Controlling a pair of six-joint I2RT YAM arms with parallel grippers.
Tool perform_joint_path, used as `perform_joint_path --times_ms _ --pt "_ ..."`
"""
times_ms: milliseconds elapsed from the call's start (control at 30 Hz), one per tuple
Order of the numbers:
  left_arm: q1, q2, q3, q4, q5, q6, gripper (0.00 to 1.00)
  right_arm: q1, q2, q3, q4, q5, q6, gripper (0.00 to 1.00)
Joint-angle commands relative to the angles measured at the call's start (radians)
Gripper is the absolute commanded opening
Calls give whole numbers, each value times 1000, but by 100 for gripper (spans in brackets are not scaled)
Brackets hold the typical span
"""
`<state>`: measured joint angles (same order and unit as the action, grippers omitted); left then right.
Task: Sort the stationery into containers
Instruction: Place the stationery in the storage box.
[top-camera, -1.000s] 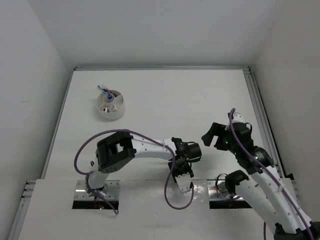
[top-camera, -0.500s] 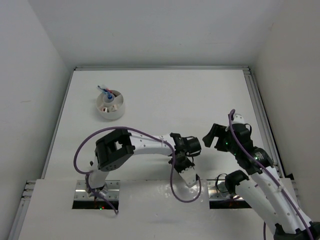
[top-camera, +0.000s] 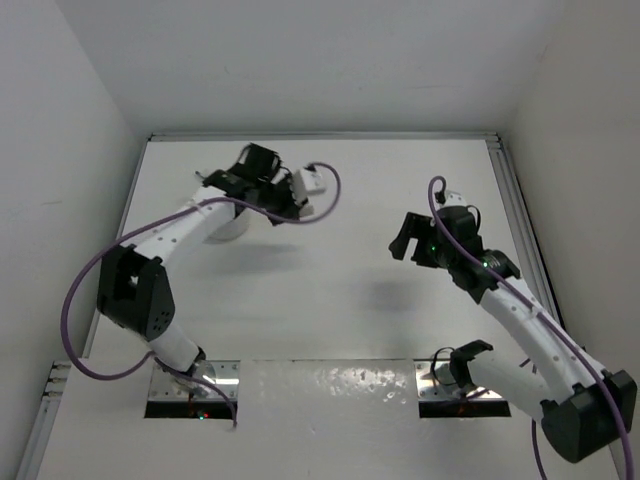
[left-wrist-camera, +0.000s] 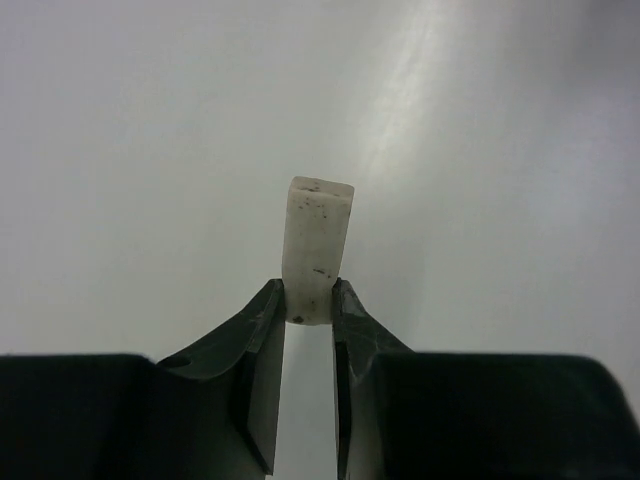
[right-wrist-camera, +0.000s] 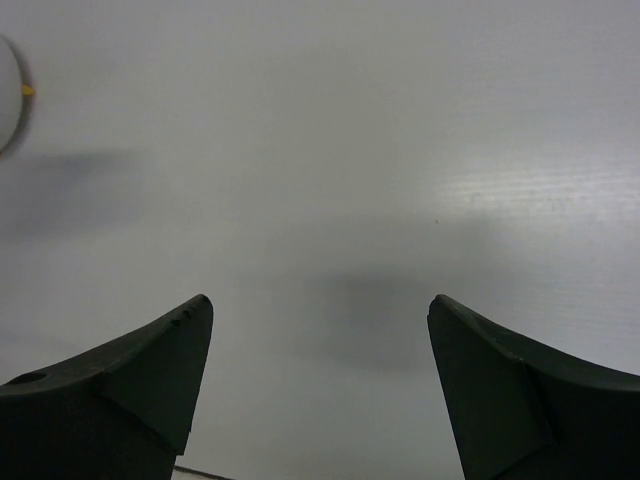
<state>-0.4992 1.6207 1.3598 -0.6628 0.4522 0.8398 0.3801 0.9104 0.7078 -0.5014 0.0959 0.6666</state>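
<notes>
Where left arm (top-camera: 180, 225) crosses, tub (top-camera: 234, 230) mostly hidden; left gripper (left-wrist-camera: 309, 300) clamps white eraser (left-wrist-camera: 318, 240).

Count: two arms, two grippers, one eraser, one tub.

Two robot arms stand over a single tabletop (top-camera: 340, 290): the left arm (top-camera: 165, 235) on the left and the right arm (top-camera: 520, 320) on the right. Each carries one gripper, two in all: the left gripper (left-wrist-camera: 309, 300) and the right gripper (right-wrist-camera: 318, 300). Each gripper shows two dark fingers (left-wrist-camera: 255, 345), four altogether. Two purple cables (top-camera: 72, 310) are in view, one looping along each arm. Only one piece of stationery can be counted, a single white eraser (left-wrist-camera: 318, 245). One round white tub (top-camera: 233, 229) shows at the far left, mostly hidden under the left arm, so its contents cannot be counted.
</notes>
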Motion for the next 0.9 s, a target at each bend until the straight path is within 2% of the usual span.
perform_joint_path --times_ms 0,67,100,200,300,400,667,867 --pt "187 -82 -7 99 23 -304 0 -3 103 103 147 -31 -38 86" --pt "267 -113 -5 150 -12 -439 0 0 160 146 178 -57 -57 86" --pt "345 -143 -7 201 -38 -534 0 2 213 160 193 -67 -64 86" --pt "494 -176 -5 265 -50 -657 0 5 318 214 208 -91 -85 86" --pt "618 -173 1 262 -52 -705 0 6 402 257 218 -142 -94 86" --pt "691 -157 -25 272 -66 -740 0 9 464 291 227 -171 -97 86" --pt "728 -50 -56 289 -84 -713 0 8 542 351 198 -182 -110 86" --pt "737 -39 -120 311 -112 -666 0 5 558 351 189 -179 -102 86"
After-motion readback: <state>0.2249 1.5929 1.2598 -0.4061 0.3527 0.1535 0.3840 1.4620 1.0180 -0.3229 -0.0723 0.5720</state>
